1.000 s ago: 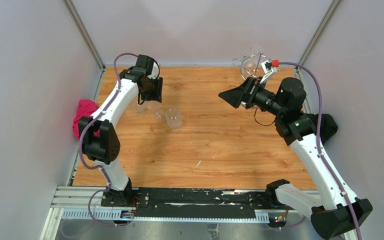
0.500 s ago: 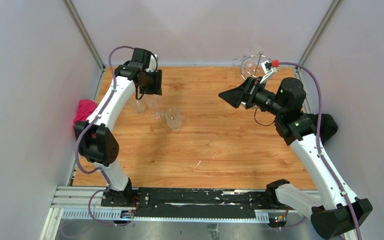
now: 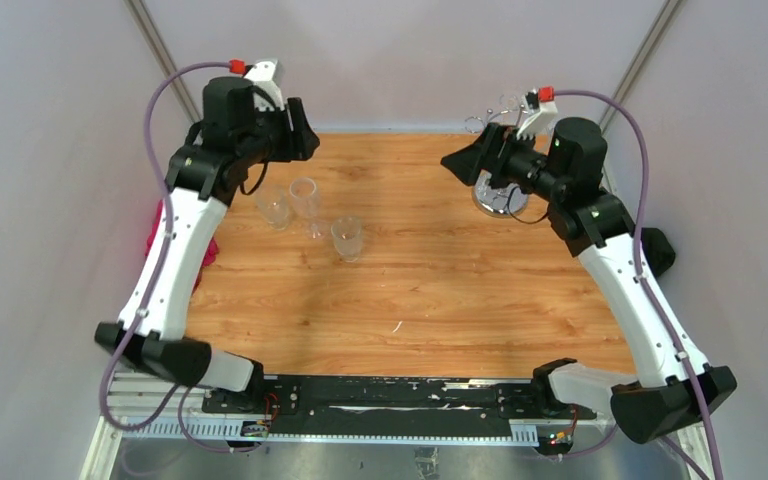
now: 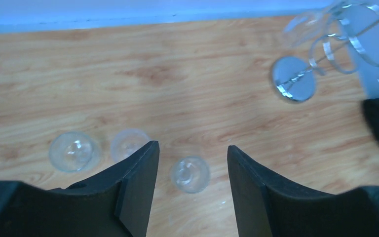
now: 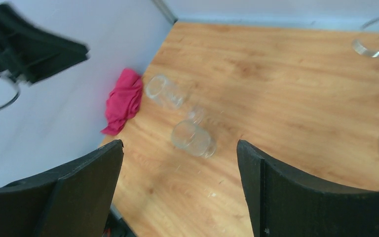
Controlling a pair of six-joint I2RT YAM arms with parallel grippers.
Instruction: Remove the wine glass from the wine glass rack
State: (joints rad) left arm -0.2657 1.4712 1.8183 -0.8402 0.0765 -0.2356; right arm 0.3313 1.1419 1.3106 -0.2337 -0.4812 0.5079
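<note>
Both wide, empty: L gripper (image 4: 192,145) lifted off glasses (image 3: 347,238); R gripper (image 5: 180,143) shifted, rack (image 4: 293,79) base uncovered.

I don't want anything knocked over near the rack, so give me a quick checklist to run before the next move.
1. Left hand open and empty: ok.
2. Right hand open and empty: ok.
3. Wine glass rack standing on its base: ok.
4. Wine glass on its hooks: cannot tell; only a clear shape shows there.
5. Three glasses on the table, apart from the rack: ok.
6. Right hand aimed at rack: not ok; rack sits at its view's edge.
</note>
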